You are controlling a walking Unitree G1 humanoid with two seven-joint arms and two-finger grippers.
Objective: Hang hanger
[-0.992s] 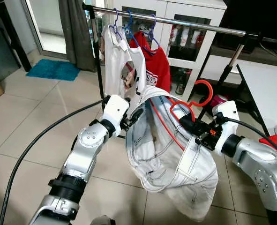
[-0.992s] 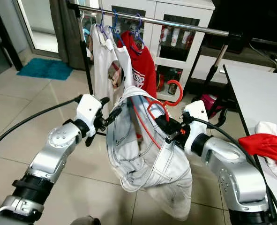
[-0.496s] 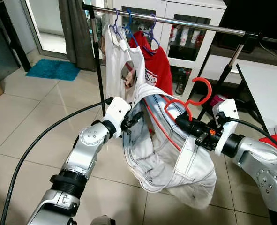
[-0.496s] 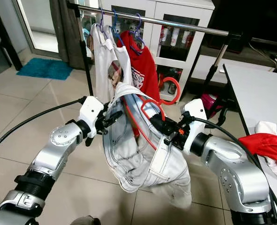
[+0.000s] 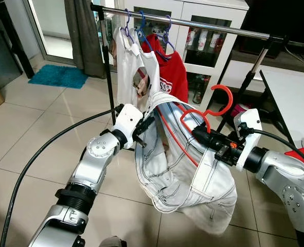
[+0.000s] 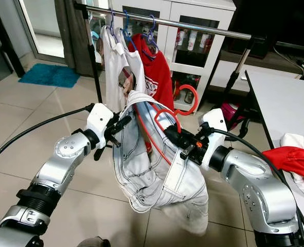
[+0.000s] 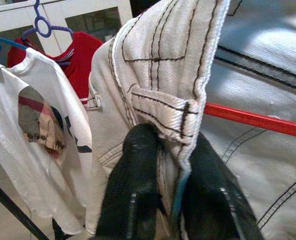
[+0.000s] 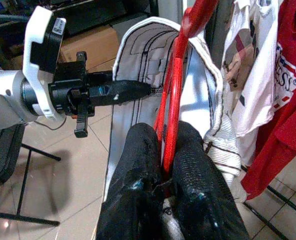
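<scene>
A red hanger (image 5: 203, 114) carries pale white jeans (image 5: 185, 170) that sag between my two arms, in front of the clothes rail (image 5: 203, 24). My right gripper (image 5: 199, 135) is shut on the red hanger just below its hook; in the right wrist view the two black fingers (image 8: 137, 185) clamp the red wire (image 8: 174, 115). My left gripper (image 5: 145, 126) is shut on the waistband of the jeans (image 7: 168, 100), its fingers pinching the folded denim. The hook (image 6: 188, 98) stands below the rail, apart from it.
On the rail hang a white shirt (image 5: 133, 72) and a red shirt (image 5: 170, 72) on blue and purple hangers. White cabinets (image 5: 208, 46) stand behind. A white table (image 5: 290, 103) with red cloth (image 6: 290, 157) is at the right. A black cable (image 5: 33, 159) crosses the tiled floor.
The left gripper has barely moved, and the jeans hang much as before. The right gripper and hanger have barely moved in the last half second.
</scene>
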